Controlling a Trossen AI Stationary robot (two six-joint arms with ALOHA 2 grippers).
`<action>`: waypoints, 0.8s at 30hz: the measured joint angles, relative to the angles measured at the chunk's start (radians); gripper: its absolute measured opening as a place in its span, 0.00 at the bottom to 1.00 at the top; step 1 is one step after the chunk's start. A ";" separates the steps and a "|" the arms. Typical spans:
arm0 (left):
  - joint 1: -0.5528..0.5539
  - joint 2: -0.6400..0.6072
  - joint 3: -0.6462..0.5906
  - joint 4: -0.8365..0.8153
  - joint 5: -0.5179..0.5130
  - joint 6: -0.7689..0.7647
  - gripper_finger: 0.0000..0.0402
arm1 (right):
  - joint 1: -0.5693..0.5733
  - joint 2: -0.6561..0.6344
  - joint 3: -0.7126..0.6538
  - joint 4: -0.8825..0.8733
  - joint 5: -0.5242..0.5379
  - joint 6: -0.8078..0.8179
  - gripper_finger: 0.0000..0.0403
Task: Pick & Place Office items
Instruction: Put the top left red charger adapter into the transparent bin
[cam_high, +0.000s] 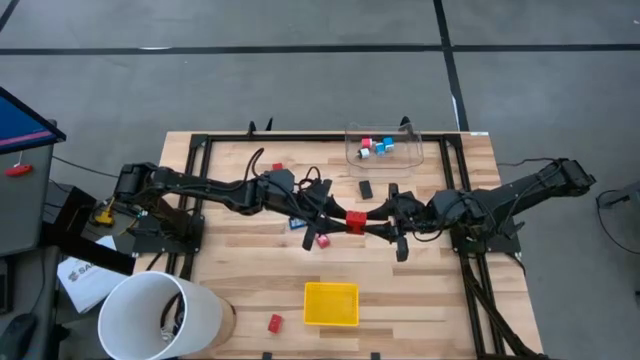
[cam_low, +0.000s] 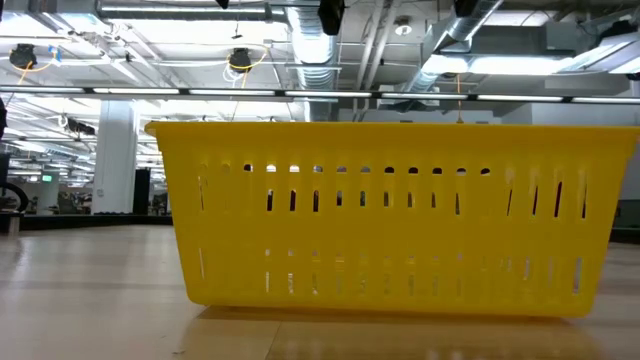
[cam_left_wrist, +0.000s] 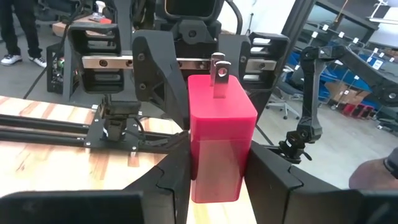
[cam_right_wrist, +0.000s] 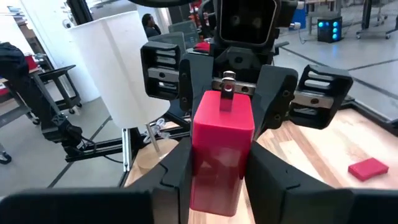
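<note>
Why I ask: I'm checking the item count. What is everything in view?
red block: 1, red, mid-table, gripped from both sides
loose red pieces: 3, red, scattered on the table
blue piece: 1, blue, mid-table
black piece: 1, black, near the box
boxed pieces: several, red, blue, white, inside the box
clear box: 1, clear, far edge
yellow tray: 1, yellow, near edge
white bucket: 1, white, near-left corner
table: 1, wood
left gripper: holds the block
right gripper: holds the block
</note>
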 joint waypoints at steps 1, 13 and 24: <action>0.000 0.000 0.000 0.000 0.000 0.005 0.28 | 0.000 0.000 0.000 0.006 0.000 -0.009 0.25; 0.000 -0.003 0.002 -0.153 -0.002 0.035 0.63 | -0.065 0.002 0.100 -0.109 0.058 -0.099 0.25; -0.001 -0.127 -0.036 -0.395 -0.087 0.115 0.60 | -0.368 0.001 0.239 -0.550 0.169 0.039 0.25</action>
